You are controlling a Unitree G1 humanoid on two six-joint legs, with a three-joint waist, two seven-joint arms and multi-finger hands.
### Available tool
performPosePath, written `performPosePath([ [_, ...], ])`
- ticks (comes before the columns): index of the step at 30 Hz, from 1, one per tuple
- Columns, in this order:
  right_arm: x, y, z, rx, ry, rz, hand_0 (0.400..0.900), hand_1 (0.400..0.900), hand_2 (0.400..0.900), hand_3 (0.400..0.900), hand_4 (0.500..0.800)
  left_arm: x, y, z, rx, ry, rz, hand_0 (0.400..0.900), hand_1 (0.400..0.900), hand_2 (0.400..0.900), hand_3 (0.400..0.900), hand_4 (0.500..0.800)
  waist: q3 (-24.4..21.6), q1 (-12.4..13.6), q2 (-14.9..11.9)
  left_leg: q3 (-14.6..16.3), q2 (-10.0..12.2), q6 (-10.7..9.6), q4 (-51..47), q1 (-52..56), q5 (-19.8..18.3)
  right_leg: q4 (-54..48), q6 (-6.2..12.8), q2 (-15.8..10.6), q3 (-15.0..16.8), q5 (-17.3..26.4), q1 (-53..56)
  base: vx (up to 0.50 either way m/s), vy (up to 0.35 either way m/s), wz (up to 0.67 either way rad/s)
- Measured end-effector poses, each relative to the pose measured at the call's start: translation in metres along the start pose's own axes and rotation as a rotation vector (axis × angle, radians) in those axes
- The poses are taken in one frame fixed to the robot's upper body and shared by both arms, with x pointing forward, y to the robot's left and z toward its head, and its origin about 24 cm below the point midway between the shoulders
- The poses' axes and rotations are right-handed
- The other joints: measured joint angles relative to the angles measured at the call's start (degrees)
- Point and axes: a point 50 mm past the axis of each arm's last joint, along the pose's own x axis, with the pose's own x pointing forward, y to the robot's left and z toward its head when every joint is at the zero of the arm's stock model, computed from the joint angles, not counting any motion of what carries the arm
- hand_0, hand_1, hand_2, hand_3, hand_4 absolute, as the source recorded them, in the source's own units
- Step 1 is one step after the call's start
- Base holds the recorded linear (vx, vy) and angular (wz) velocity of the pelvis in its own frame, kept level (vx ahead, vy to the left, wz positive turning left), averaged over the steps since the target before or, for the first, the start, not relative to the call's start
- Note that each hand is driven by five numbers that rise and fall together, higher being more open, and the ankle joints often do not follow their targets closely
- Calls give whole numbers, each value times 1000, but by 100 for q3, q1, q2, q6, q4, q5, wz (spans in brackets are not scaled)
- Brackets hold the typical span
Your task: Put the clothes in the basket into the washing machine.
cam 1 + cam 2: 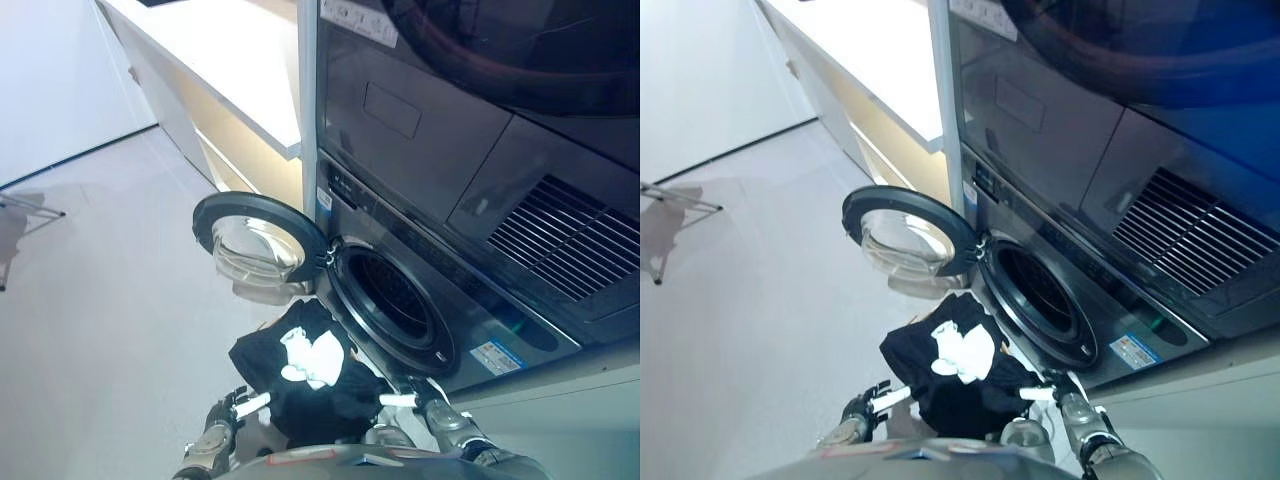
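A black garment with a white one on top lies in a heap between my two hands, low in front of the washing machine (470, 300). My left hand (228, 415) is open beside its left edge and my right hand (428, 405) is open beside its right edge. White fingertips (256, 402) reach onto the cloth. The machine's round door (255, 245) stands swung open to the left. The dark drum opening (395, 300) is just above and to the right of the garment. No basket shows clearly in either view.
A second appliance with a vent grille (560, 240) is stacked above the washing machine. A white counter (220, 50) runs along the left of the machines. A thin metal stand (680, 200) is on the grey floor at the far left.
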Motion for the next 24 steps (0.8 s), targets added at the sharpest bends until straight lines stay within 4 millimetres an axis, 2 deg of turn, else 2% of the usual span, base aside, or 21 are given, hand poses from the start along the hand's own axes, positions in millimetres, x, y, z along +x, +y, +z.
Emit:
performPosePath([
  [2, 4, 2, 25, -36, -72, 6, 900, 900, 900, 900, 800, 2, -4, 25, -22, -106, -5, 900, 900, 900, 900, 800, 218, 75, -59, -67, 19, 15, 183, -315, 12, 142, -63, -33, 21, 44, -266, -292, -38, 17],
  [4, 7, 1, 66, -78, -188, 2, 900, 900, 900, 900, 800, 2, -8, 60, -62, -249, -15, 900, 900, 900, 900, 800, 530, 153, -91, -237, 26, 23, 450, -830, 39, 269, -77, -76, 44, 56, -611, -346, -56, 23],
  [6, 5, -4, 120, -131, -338, -22, 900, 900, 900, 900, 800, -8, -14, 114, -85, -471, -51, 900, 900, 900, 900, 800, 906, 211, -142, -365, 83, 60, 907, -1662, 15, 620, -27, -151, 52, 3, -1325, -220, -47, 25],
  [7, 1, -3, 151, -152, -424, -32, 900, 900, 900, 900, 800, -12, -18, 138, -95, -559, -69, 900, 900, 900, 900, 800, 1147, 333, -127, -421, 85, 67, 1063, -1993, 70, 751, -153, -174, 52, 78, -1579, -301, -74, 37],
  [8, -4, -8, 171, -185, -481, -53, 900, 900, 900, 900, 800, -19, -21, 158, -99, -633, -79, 900, 900, 900, 900, 800, 1287, 316, -146, -543, 110, 71, 1267, -2324, 55, 947, -199, -202, 36, 39, -1873, -316, -83, 43],
  [9, -10, -7, 193, -213, -551, -61, 900, 900, 900, 900, 800, -25, -21, 176, -100, -709, -84, 900, 900, 900, 900, 800, 1384, 343, -166, -609, 112, 77, 1415, -2646, 64, 1061, -290, -233, 37, -28, -2135, -216, -56, 30],
  [10, -18, -10, 220, -235, -624, -84, 900, 900, 900, 900, 800, -32, -23, 194, -95, -778, -92, 900, 900, 900, 900, 800, 1527, 412, -152, -654, 142, 82, 1573, -2964, 79, 1193, -302, -248, 24, -37, -2380, -237, -56, 31],
  [13, -43, -14, 279, -303, -797, -143, 900, 900, 900, 900, 800, -56, -27, 242, -106, -965, -94, 900, 900, 900, 900, 800, 1883, 553, -204, -831, 203, 90, 2032, -3866, 96, 1687, -440, -359, -33, -186, -3200, -151, -58, 18],
  [16, -84, -41, 341, -337, -969, -271, 900, 900, 900, 900, 800, -96, -36, 293, -111, -1207, -130, 900, 900, 900, 900, 800, 2455, 734, -186, -1031, 205, 103, 2581, -4840, 107, 2384, -586, -521, -124, -342, -4098, -246, -46, 37],
  [20, -117, -65, 379, -334, -1073, -411, 900, 900, 900, 900, 800, -129, -39, 324, -150, -1375, -128, 900, 900, 900, 900, 800, 2525, 808, -177, -1284, 173, 122, 3231, -6164, 80, 3215, -732, -790, -272, -625, -5272, -91, 6, 16],
  [22, -127, -76, 388, -322, -1089, -467, 900, 900, 900, 900, 800, -139, -40, 334, -169, -1415, -123, 900, 900, 900, 900, 800, 2592, 935, -175, -1327, 184, 121, 3518, -6557, 23, 3547, -798, -881, -288, -749, -5639, -56, 30, 7],
  [24, -131, -78, 393, -306, -1097, -495, 900, 900, 900, 900, 800, -144, -39, 336, -191, -1439, -115, 900, 900, 900, 900, 800, 2597, 999, -171, -1325, 177, 141, 3773, -6875, -39, 3867, -833, -1015, -249, -852, -5980, -64, 59, 5],
])
